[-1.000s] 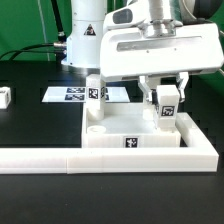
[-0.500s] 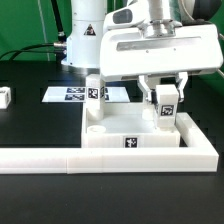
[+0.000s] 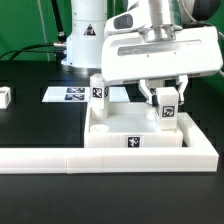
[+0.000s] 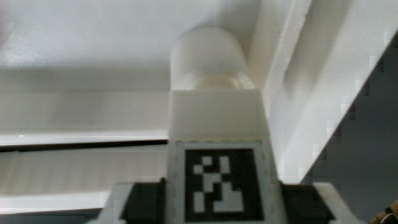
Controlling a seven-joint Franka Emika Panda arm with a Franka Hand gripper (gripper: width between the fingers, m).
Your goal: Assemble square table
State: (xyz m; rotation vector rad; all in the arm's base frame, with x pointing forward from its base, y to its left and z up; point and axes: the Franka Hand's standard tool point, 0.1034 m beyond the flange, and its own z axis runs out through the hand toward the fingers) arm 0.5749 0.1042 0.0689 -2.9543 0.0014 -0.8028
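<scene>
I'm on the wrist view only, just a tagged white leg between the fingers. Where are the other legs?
Observer: A second leg stands upright on the tabletop's far corner, on the exterior view's left.
Operator: Any loose ones?
Observer: One leg block lies on the black table at the exterior view's far left, apart from the tabletop.
Operator: Where's mine on the slab?
Observer: The held leg stands upright in the gripper, on the tabletop's near corner on the exterior view's right.
</scene>
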